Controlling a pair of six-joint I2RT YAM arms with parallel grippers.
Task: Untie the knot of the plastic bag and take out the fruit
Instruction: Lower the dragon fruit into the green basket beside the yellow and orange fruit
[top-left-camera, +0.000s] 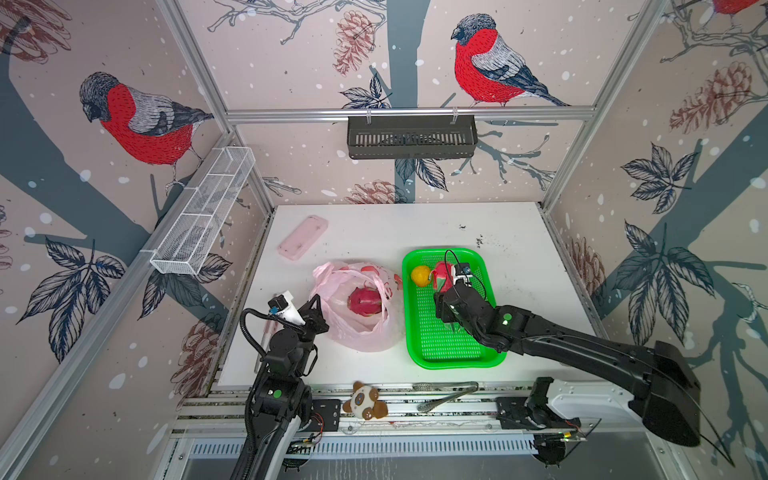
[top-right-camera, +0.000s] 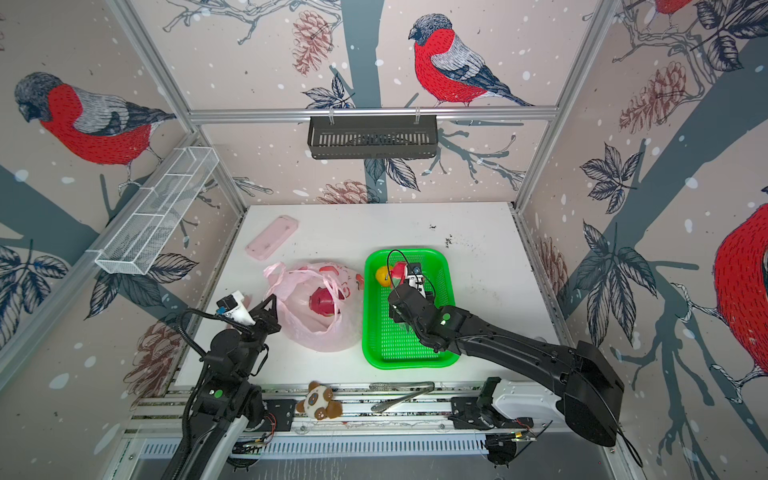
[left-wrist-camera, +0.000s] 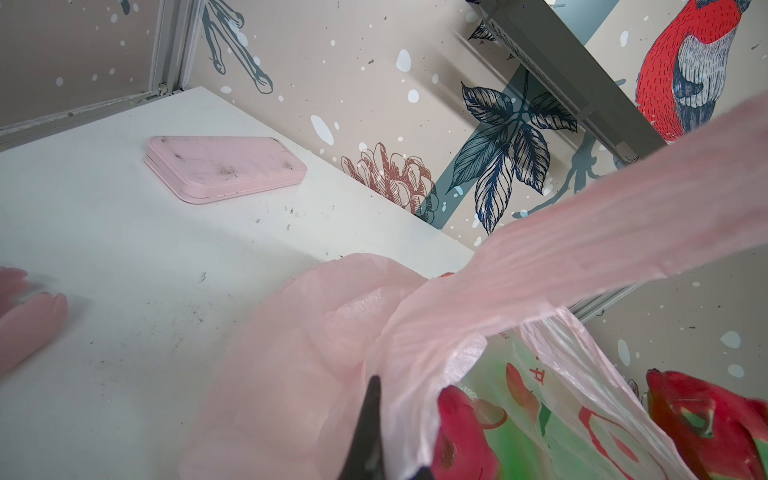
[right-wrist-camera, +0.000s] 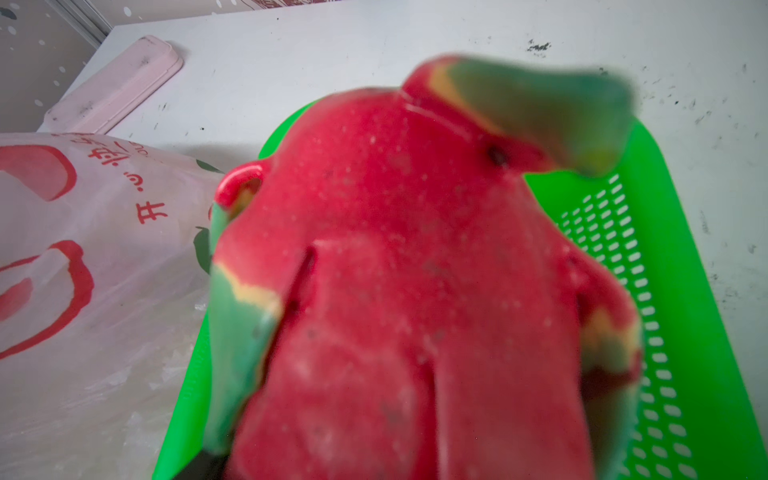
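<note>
- The plastic bag (top-left-camera: 353, 332) lies on the white table (top-left-camera: 519, 299), just left of the green tray (top-left-camera: 457, 360). Its long axis runs near to far, and its mouth gapes upward with the handle loops (top-left-camera: 377, 286) lying apart.
- The left gripper (top-left-camera: 317, 298) is clenched on the bag's near-left rim. In the left wrist view, thin pink film passes beside a dark finger (left-wrist-camera: 371, 415).
- Dragon fruits, two: one dragon fruit (top-left-camera: 361, 301) sits inside the bag, and a second dragon fruit (top-left-camera: 438, 277) is at the tray's far end in the right gripper (top-left-camera: 446, 291).
- The second dragon fruit fills the right wrist view. Its long axis seems to run along the gripper's reach, with a green-tipped scale (right-wrist-camera: 540, 108) pointing away. The fingers are hidden behind it, so the grasp looks likely rather than plain.
- Balls, one: a yellow-orange ball (top-left-camera: 420, 275) in the tray, just beside that fruit.
</note>
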